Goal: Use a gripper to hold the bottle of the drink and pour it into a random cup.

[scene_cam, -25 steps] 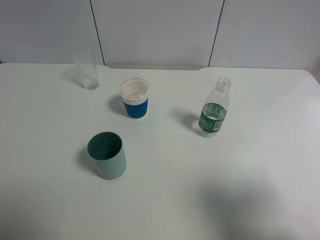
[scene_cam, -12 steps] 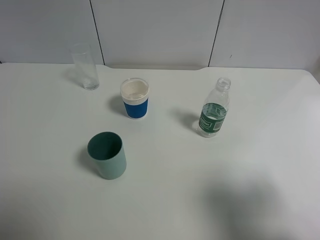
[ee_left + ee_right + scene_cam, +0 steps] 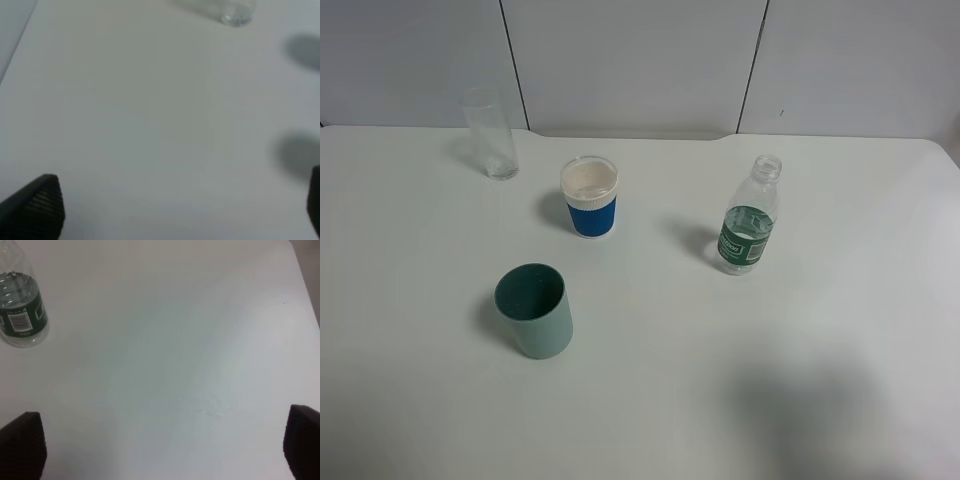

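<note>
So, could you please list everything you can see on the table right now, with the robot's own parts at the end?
bottle: one, clear plastic with a dark green label, no cap, partly filled with clear liquid, upright on the right of the table.
paper cup: one, white with a blue ribbed sleeve, upright near the middle, left of the bottle.
plain cup: one, grey-green, upright, nearer the front than the paper cup.
glass: one, tall and clear, far left, near the wall.
table: one, white, under all of these.
left gripper: one, black fingertips wide apart, holding nothing, over bare table.
right gripper: one, black fingertips wide apart, holding nothing, apart from the bottle.
</note>
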